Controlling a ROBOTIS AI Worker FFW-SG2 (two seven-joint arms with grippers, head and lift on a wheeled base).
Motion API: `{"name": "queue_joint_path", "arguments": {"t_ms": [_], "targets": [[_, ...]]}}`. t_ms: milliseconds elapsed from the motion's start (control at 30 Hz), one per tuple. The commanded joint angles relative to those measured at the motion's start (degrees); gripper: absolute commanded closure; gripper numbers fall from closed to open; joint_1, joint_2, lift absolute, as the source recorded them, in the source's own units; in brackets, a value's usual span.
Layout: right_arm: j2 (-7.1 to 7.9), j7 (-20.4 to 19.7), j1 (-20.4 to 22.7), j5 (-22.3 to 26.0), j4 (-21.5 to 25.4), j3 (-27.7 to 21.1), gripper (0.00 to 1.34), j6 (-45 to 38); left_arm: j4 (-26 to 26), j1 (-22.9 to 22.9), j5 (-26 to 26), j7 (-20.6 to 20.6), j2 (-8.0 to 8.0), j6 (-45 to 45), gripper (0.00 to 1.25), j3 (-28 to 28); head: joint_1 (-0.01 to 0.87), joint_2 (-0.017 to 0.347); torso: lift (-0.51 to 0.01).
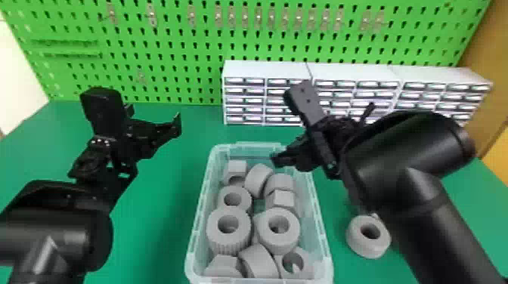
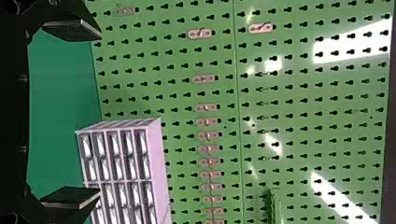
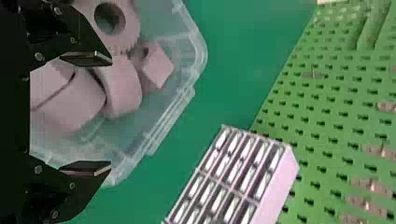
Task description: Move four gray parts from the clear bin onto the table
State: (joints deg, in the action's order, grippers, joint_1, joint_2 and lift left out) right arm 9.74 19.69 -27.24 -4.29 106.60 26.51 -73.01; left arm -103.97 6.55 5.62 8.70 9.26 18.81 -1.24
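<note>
The clear bin [image 1: 198,223] holds several gray parts [image 1: 228,230], some rings with round holes and some with flat faces. One gray ring [image 1: 368,241] lies on the table right of the bin, beside the right arm. My right gripper [image 1: 321,138] is over the bin's back right corner. In the right wrist view it [image 3: 111,113] stands open, with gray parts [image 3: 120,86] and the bin's rim [image 3: 201,53] beyond its fingers. My left gripper [image 1: 154,116] is held left of the bin over the table; in the left wrist view it [image 2: 99,113] is open and empty.
White drawer cabinets [image 1: 264,71] stand behind the bin along the back of the green table [image 1: 162,189]. Behind them rises a green pegboard [image 1: 170,49] with small hooks. The right forearm reaches across the table's right side.
</note>
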Motion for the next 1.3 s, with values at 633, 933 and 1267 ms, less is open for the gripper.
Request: {"name": "queue_joint_path", "arguments": {"t_ms": [633,933,1267], "targets": [[-0.33,-1.5,-2.8,13.7,-5.0,4.2,0.47,-7.7,0.1,0.0,0.7,0.0,-0.03,0.8,0.11,0.2,0.678,0.034,-0.05],[1.42,-1.5,-6.9,22.2,-8.8,7.0,0.47,-11.2,0.6,0.7,0.8,0.1,-0.03,0.9,0.11,-0.5,0.678,0.034,-0.05],[2.48,-1.5,-8.8,29.3,-13.3,8.7,0.47,-11.2,1.0,0.9,0.9,0.1,-0.03,0.9,0.11,-1.0,0.678,0.034,-0.05]]}}
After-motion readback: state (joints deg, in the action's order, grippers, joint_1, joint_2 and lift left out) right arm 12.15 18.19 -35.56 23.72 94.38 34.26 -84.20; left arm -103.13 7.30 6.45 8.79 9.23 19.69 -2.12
